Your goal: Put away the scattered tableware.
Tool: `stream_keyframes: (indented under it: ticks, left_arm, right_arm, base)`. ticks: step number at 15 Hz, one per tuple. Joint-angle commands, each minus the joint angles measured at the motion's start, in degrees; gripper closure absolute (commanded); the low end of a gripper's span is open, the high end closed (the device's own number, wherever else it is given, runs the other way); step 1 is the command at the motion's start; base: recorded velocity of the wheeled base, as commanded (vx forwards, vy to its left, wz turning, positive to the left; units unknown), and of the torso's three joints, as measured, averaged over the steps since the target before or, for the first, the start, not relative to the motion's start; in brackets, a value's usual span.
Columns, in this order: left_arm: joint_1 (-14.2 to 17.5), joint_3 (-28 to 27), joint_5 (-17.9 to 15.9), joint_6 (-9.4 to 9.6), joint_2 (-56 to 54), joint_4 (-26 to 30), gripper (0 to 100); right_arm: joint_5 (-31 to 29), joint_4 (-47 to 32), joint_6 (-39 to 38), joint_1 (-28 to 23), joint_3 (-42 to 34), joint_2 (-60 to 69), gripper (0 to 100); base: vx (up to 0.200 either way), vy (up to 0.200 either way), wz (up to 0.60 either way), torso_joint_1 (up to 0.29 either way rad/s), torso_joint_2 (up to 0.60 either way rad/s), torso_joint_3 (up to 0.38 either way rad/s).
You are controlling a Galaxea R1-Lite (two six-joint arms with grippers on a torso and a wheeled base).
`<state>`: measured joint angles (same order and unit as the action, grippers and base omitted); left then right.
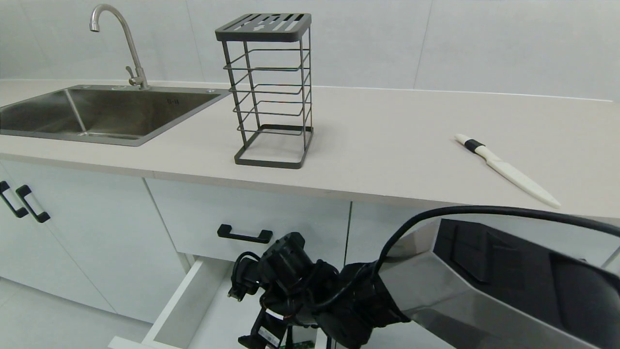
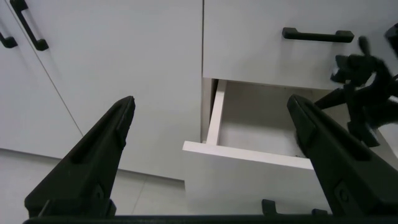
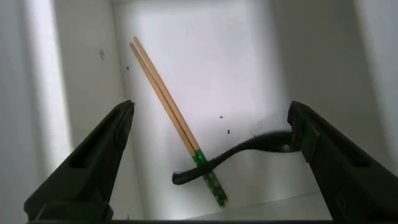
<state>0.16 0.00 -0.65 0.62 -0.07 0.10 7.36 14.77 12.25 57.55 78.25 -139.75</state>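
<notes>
The right arm (image 1: 484,281) bends low over the open drawer (image 1: 179,300). Its right gripper (image 3: 211,109) points down, fingers spread wide, above the chopsticks (image 3: 174,118) and a black utensil (image 3: 242,152) lying crossed inside. The left gripper (image 2: 211,102), equally spread, faces the drawer from outside, and a white knife (image 1: 506,169) lies on the counter (image 1: 387,131).

A: What colour is the knife (image 1: 506,170)?
B: Creamy white, with one black band round the handle. The countertop (image 1: 387,145) is pale beige.
A: And the rack (image 1: 261,36)?
B: Dark grey. The sink (image 1: 121,106) and tap (image 1: 131,48) are silver steel.
A: The drawer (image 3: 236,74)?
B: White inside. The chopsticks (image 3: 167,102) are light tan wood with green patterned ends; the utensil (image 3: 273,140) is black. The cabinet handle (image 1: 244,236) is black too.
</notes>
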Motion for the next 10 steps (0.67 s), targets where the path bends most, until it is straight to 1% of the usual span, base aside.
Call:
stream_keyframes:
  ticks: [1, 2, 3, 4, 5, 6, 7, 10]
  left_arm:
    - [0.0, 0.0, 0.0, -0.01, 0.1, 0.0, 0]
    - [0.0, 0.0, 0.0, -0.01, 0.1, 0.0, 0]
    - [0.0, 0.0, -0.1, -0.01, 0.1, 0.0, 0]
    - [0.0, 0.0, -0.1, -0.01, 0.1, 0.0, 0]
    - [0.0, 0.0, -0.1, -0.01, 0.1, 0.0, 0]
    - [0.0, 0.0, -0.1, -0.01, 0.1, 0.0, 0]
    - [0.0, 0.0, 0.0, -0.01, 0.1, 0.0, 0]
    - [0.0, 0.0, 0.0, -0.01, 0.1, 0.0, 0]
  right_arm:
    - [-0.3, 0.3, 0.1, 1.0, -8.3, 9.7, 0]
    - [-0.8, 1.7, -0.1, 1.4, -15.3, 14.7, 0]
    - [-0.8, 1.8, -0.1, 1.4, -15.8, 14.9, 0]
    - [-3.8, 5.4, -0.7, 1.3, -26.6, 22.1, 0]
    - [-6.1, 5.8, -0.7, 1.2, -31.0, 25.7, 0]
    - [-8.7, 5.9, -1.9, 1.1, -34.8, 29.1, 0]
    - [-9.8, 5.9, -4.0, 1.1, -38.0, 32.7, 0]
    - [-10.0, 5.9, -5.3, 0.7, -45.2, 41.1, 0]
  base:
    - [0.0, 0.0, 0.0, 0.0, 0.0, 0.0]
    - [0.0, 0.0, 0.0, 0.0, 0.0, 0.0]
    - [0.0, 0.0, 0.0, 0.0, 0.0, 0.0]
    - [0.0, 0.0, 0.0, 0.0, 0.0, 0.0]
    - [0.0, 0.0, 0.0, 0.0, 0.0, 0.0]
    - [0.0, 0.0, 0.0, 0.0, 0.0, 0.0]
    - [0.0, 0.0, 0.0, 0.0, 0.0, 0.0]
    - [0.0, 0.0, 0.0, 0.0, 0.0, 0.0]
